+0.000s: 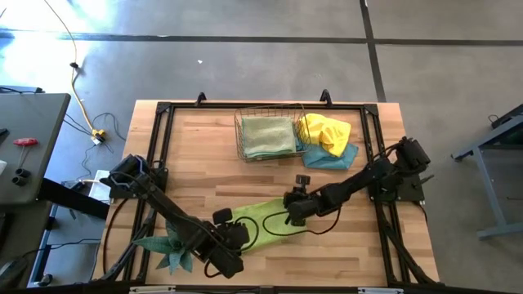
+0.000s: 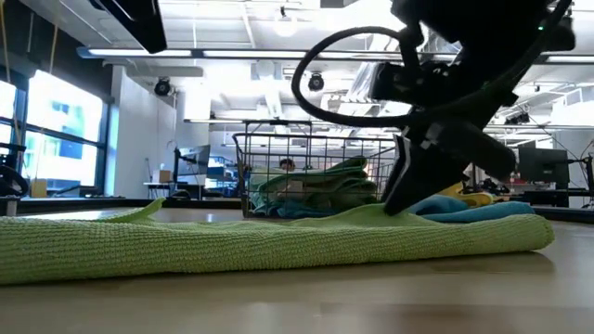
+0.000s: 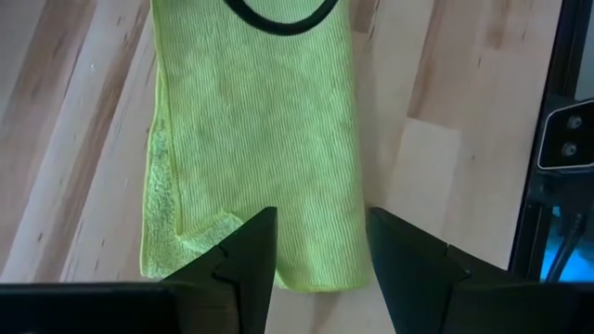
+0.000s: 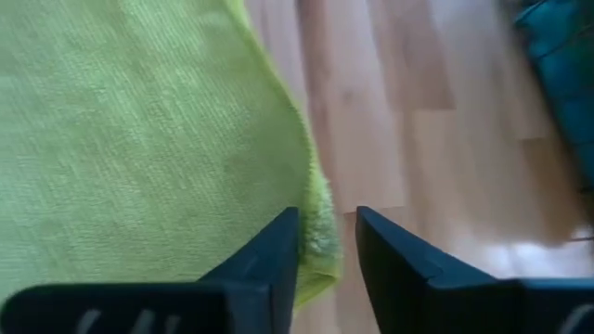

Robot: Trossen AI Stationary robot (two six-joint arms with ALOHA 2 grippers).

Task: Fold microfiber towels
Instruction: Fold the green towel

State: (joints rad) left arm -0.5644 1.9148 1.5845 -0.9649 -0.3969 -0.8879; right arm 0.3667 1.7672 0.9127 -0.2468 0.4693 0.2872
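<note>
A lime green towel [image 1: 265, 214] lies on the wooden table as a folded strip, slanting from near left to far right. My left gripper [image 3: 320, 218] hovers open above its left end [image 3: 278, 269], whose corner is turned over, and touches nothing. My right gripper [image 4: 328, 218] is down at the strip's far edge [image 4: 320, 232], near the right end, its fingers a narrow gap apart. A pale green towel [image 1: 268, 136] lies in the wire basket [image 1: 241, 122]. A yellow towel [image 1: 323, 131] lies on a blue one [image 1: 335, 157] beside the basket. My right gripper comes at the lime green towel slanting down from the table's right. One fingertip [image 4: 278, 241] sits over the cloth and the other [image 4: 380, 241] over bare wood, with the fuzzy edge [image 4: 323, 243] in the gap. In the low view its tip [image 2: 399, 199] meets the towel, which lies flat.
A spiky green plant [image 1: 167, 249] lies at the near left, beside my left arm. A black metal frame [image 1: 163, 147] runs around the tabletop. Bare wood shows between the lime towel and the basket.
</note>
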